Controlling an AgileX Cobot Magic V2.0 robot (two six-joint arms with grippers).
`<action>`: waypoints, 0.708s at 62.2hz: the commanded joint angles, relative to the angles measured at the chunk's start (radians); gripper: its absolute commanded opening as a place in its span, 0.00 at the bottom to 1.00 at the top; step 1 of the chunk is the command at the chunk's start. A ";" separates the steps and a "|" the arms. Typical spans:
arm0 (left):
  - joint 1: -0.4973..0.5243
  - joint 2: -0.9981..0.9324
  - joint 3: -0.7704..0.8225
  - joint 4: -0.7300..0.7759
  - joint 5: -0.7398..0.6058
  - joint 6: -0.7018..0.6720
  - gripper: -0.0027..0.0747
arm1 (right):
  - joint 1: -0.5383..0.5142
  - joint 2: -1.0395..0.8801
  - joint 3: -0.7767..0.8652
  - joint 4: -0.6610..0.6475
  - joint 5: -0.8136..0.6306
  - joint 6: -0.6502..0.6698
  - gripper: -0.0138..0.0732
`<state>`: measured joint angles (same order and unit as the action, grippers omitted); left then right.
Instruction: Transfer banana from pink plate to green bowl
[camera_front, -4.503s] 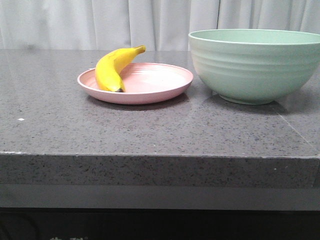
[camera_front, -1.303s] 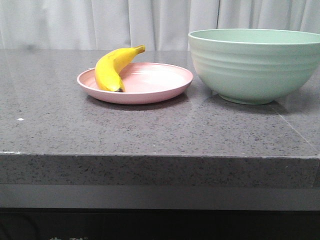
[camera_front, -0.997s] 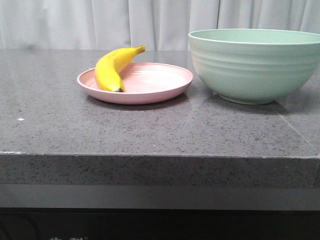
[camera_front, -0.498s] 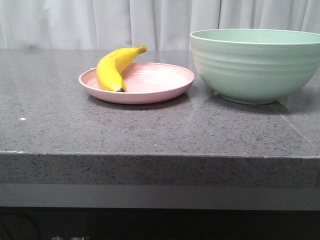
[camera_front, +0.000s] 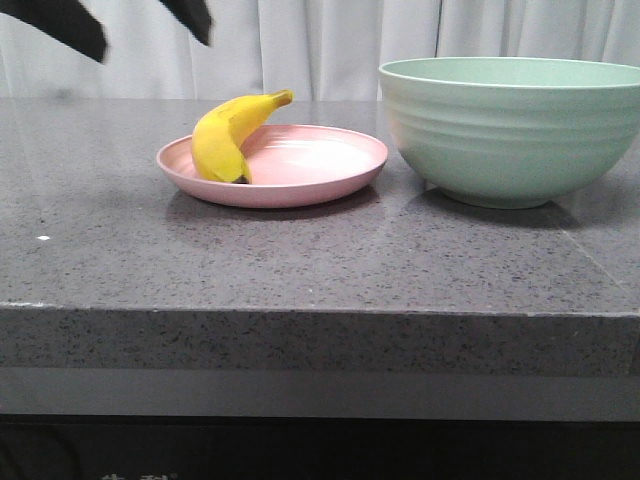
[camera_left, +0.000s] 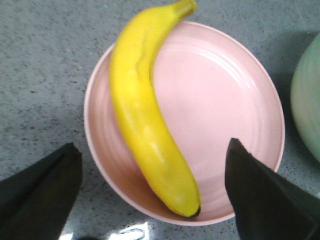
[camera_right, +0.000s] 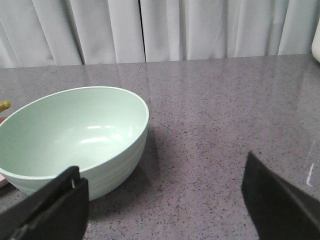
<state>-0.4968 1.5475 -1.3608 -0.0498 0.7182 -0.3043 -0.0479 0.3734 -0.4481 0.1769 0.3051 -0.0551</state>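
The banana (camera_front: 226, 135) lies on the left half of the plate (camera_front: 310, 165), curved, bright yellow and smooth, with a faint darker streak along its upper part in the left wrist view (camera_left: 145, 110). Its dark brown tip rests at the near left of the plate floor, and its short stem points up and to the far right, reaching out over the far rim. The plate is pale pink, round and shallow, with a low raised rim and faint rings in its floor (camera_left: 220, 105).

Just right of the plate, close but not touching, stands the bowl (camera_front: 515, 130), pale mint green, deep, with faint horizontal ridges round its outside and nothing inside it (camera_right: 70, 135).

Both stand on a dark grey speckled stone tabletop (camera_front: 300, 260) with a thick front edge. Behind it hangs a white pleated curtain (camera_front: 320, 45). No readable writing shows anywhere.

The left gripper (camera_left: 152, 190) hangs above the plate, its two black fingers (camera_left: 260, 195) spread wide apart on either side of the banana's near end, holding nothing. The right gripper (camera_right: 165, 200) is over the tabletop just right of the bowl, its fingers (camera_right: 280, 200) likewise spread wide and holding nothing.
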 joint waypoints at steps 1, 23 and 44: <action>-0.019 0.045 -0.106 0.001 0.021 -0.036 0.74 | 0.002 0.012 -0.036 0.003 -0.085 -0.005 0.89; -0.021 0.212 -0.218 -0.054 0.087 -0.053 0.74 | 0.002 0.012 -0.036 0.003 -0.085 -0.005 0.89; -0.021 0.277 -0.218 -0.054 0.090 -0.054 0.74 | 0.002 0.012 -0.036 0.003 -0.085 -0.005 0.89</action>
<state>-0.5131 1.8636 -1.5436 -0.0927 0.8400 -0.3479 -0.0479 0.3734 -0.4481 0.1769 0.3043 -0.0551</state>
